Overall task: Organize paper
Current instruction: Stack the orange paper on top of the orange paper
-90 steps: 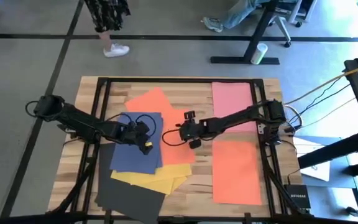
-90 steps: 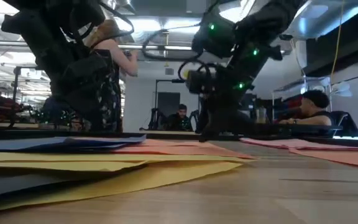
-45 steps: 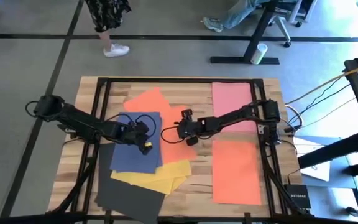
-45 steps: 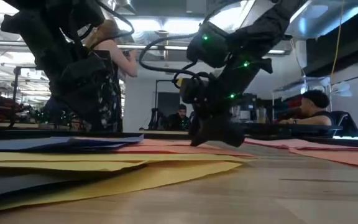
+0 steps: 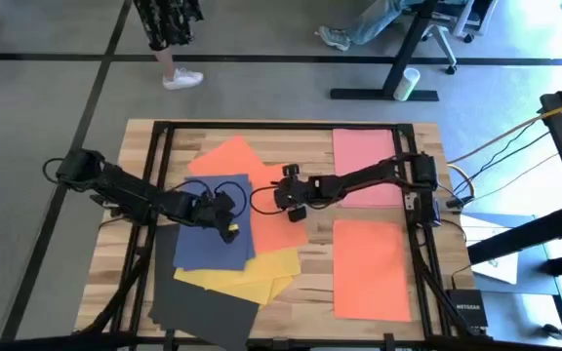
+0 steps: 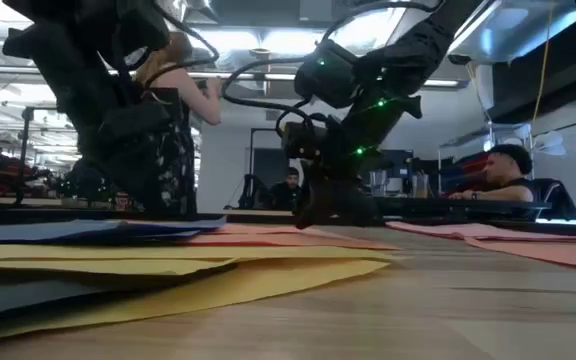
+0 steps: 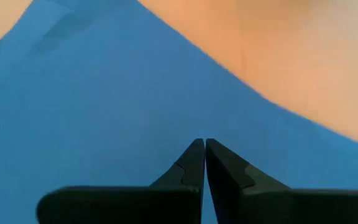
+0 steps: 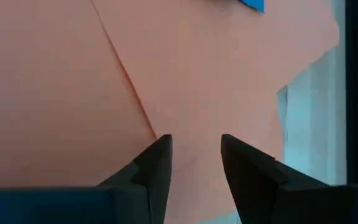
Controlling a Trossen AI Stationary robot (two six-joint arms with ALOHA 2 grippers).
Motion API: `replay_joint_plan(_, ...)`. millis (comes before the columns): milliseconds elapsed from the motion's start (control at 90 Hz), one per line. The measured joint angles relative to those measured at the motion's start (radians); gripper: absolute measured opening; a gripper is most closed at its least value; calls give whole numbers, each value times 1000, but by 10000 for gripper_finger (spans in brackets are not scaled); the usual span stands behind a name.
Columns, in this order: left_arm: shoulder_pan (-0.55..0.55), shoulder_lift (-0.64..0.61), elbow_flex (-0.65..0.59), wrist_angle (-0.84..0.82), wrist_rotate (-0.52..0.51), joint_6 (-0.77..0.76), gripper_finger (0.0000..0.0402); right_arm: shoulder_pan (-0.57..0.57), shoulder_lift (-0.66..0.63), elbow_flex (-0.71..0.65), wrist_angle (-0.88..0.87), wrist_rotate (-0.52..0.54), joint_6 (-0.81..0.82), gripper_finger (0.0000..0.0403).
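The paper lies flat and matte on the wooden table [image 5: 144, 136], in 2 groups. Left of the middle a loose overlapping pile fans out: a navy blue sheet [image 5: 211, 239] on top, an orange sheet [image 5: 237, 161] angled beneath it toward the far side, a yellow sheet [image 5: 266, 273] sticking out toward the near side, and a dark grey-black sheet [image 5: 198, 312] lowest, at the near left edge. On the right half, apart from the pile, a pink sheet [image 5: 364, 161] lies squarely at the far side and another orange sheet [image 5: 369, 268] lies squarely nearer, the 2 in line. From table height the pile shows as thin layered edges, yellow over dark. The left gripper [image 5: 224, 226] rests over the navy blue sheet, its 2 fingers [image 7: 194, 168] pressed together with only a hairline between them, blue paper filling its wrist view. The right gripper [image 5: 289, 198] sits low over the pile's orange sheet near its right edge, fingers [image 8: 157, 162] parted with a clear gap and nothing between them, orange paper beneath
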Motion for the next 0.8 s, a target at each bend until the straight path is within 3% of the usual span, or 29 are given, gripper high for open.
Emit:
replay_joint_plan(278,1,48,0,9,34,-8,0,27,-4,1,-97,34,-26,109)
replay_joint_plan(800,13,136,3,140,28,40,0,-6,42,7,20,10,-48,113)
